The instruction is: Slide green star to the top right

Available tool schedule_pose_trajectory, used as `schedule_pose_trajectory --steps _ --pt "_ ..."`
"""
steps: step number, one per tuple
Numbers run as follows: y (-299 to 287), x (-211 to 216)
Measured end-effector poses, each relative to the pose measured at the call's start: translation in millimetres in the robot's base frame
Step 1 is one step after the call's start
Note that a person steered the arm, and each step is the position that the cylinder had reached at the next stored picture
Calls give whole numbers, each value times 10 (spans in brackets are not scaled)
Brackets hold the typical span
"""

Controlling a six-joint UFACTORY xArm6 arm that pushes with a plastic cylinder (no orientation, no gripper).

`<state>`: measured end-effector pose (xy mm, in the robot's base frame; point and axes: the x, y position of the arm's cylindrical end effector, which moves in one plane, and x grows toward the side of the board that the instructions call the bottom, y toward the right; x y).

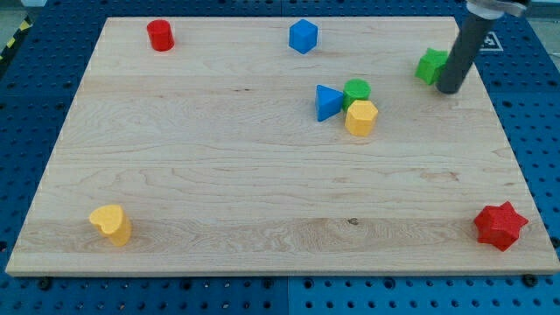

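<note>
Green star [430, 66] near bench [262, 192] top-right corner, partly hidden; my tip [449, 89] apparently touching its right side. No pincer fitted, state n/a. Push nearly done; next: short nudge up-right

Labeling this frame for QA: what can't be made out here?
- Green star: its right side is hidden behind my rod in the camera view, so its full shape is unclear.
- My tip: whether it touches the green star can't be told; they overlap.
- Green cylinder: lower part hidden by the yellow block in front.
- Rod's upper end: cut off by the view's top edge.
</note>
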<state>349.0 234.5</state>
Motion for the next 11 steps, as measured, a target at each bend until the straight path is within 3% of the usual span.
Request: schedule_pose_trajectory --steps 2,4,6,7,8,9,10,11 --pt "35 -752" --pt "-56 -208" --pt "-157 -853" --pt "-268 -799" --pt "-786 -890" --pt "-805 -1161" --pt "-271 -1147" --pt "-98 -1147"
